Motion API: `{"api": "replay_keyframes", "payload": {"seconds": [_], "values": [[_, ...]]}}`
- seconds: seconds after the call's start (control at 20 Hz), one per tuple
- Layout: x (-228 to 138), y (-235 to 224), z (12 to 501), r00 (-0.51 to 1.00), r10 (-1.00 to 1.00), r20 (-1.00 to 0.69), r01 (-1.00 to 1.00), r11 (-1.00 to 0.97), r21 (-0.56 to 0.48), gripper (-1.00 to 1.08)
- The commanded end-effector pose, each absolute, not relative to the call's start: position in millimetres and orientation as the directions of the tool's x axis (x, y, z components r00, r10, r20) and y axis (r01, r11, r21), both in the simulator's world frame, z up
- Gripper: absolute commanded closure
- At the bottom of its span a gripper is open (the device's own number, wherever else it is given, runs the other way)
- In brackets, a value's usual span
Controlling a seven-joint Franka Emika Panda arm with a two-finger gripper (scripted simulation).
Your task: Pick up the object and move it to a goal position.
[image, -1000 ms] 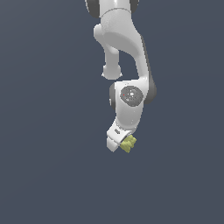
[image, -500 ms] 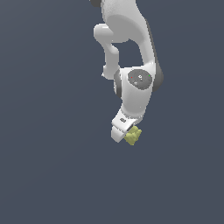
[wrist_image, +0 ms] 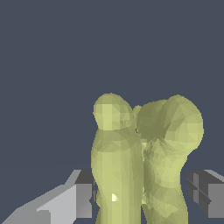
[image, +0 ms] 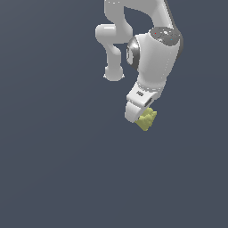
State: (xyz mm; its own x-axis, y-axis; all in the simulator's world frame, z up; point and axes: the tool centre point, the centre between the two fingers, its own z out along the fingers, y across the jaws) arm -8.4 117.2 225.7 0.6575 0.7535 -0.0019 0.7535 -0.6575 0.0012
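Note:
The object is a small yellow-green lumpy item (image: 146,119) held at the tip of my white gripper (image: 141,116) in the exterior view, lifted above the dark grey floor. In the wrist view the object (wrist_image: 140,162) fills the space between my two grey fingers (wrist_image: 83,199), with its bumpy lobes sticking out past the fingertips. The gripper (wrist_image: 142,197) is shut on it. The arm hangs down from above, with the hand tilted toward the exterior view's left.
Plain dark grey ground (image: 58,169) surrounds the arm on all sides. No goal marker or other object shows in either view.
The arm has moved toward the exterior view's right and upward with the object in the gripper. The grip on the object is unchanged.

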Motion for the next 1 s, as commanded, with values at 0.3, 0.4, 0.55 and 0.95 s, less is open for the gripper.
{"api": "replay_keyframes", "payload": {"seconds": [0.3, 0.4, 0.55, 0.95], "values": [[-43, 151, 301, 0.657, 0.754, -0.002, 0.754, -0.657, 0.001, 1.08], [-48, 157, 315, 0.657, 0.754, -0.001, 0.754, -0.657, 0.001, 1.08], [-54, 164, 331, 0.657, 0.754, -0.001, 0.754, -0.657, 0.0, 1.08], [-58, 171, 345, 0.658, 0.753, 0.0, 0.753, -0.658, 0.0, 1.08]]}}
